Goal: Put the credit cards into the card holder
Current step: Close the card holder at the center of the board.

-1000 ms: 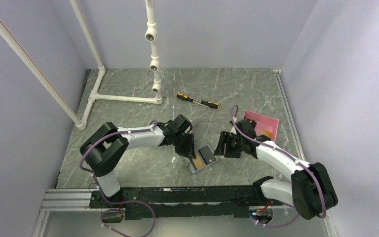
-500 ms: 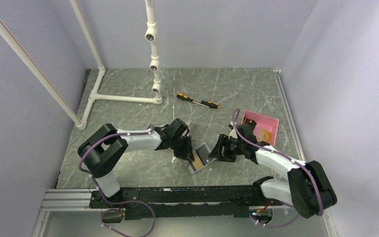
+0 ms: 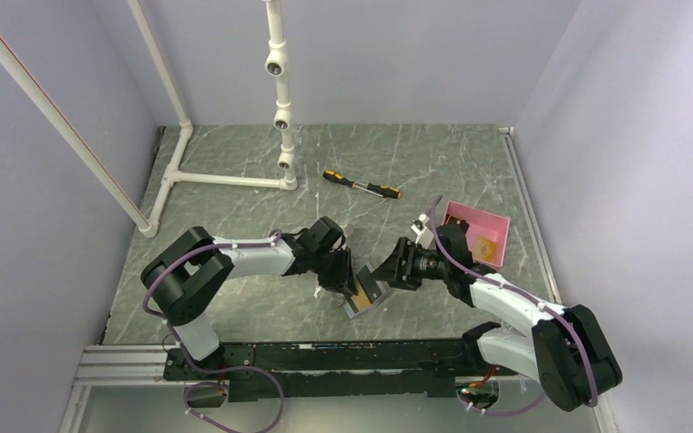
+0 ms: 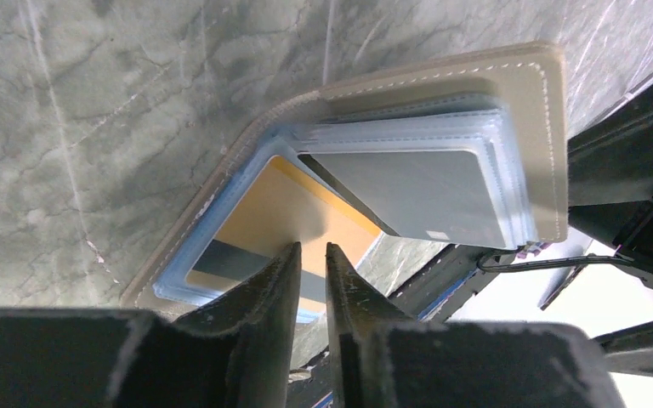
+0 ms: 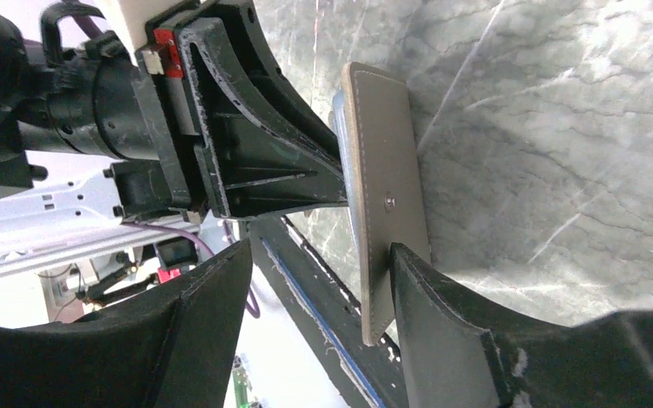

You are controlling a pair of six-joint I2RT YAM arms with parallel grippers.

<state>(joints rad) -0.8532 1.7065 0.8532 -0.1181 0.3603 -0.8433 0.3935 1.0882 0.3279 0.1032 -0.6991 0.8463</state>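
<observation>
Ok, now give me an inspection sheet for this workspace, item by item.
Surface: grey-green marbled table, white streaks.
Job's things: card holder open, one half tilted up; orange card in its blue pocket, grey card in the other half's sleeves.
Clutter: screwdriver at the back; pink tray at right, a tan item inside.
Grippers: left gripper nearly closed, tips at the orange card; right gripper open, straddling the raised half.
Cables: purple cables looped along both arms.
Surroundings: white pipe frame back left; pale walls on three sides.
</observation>
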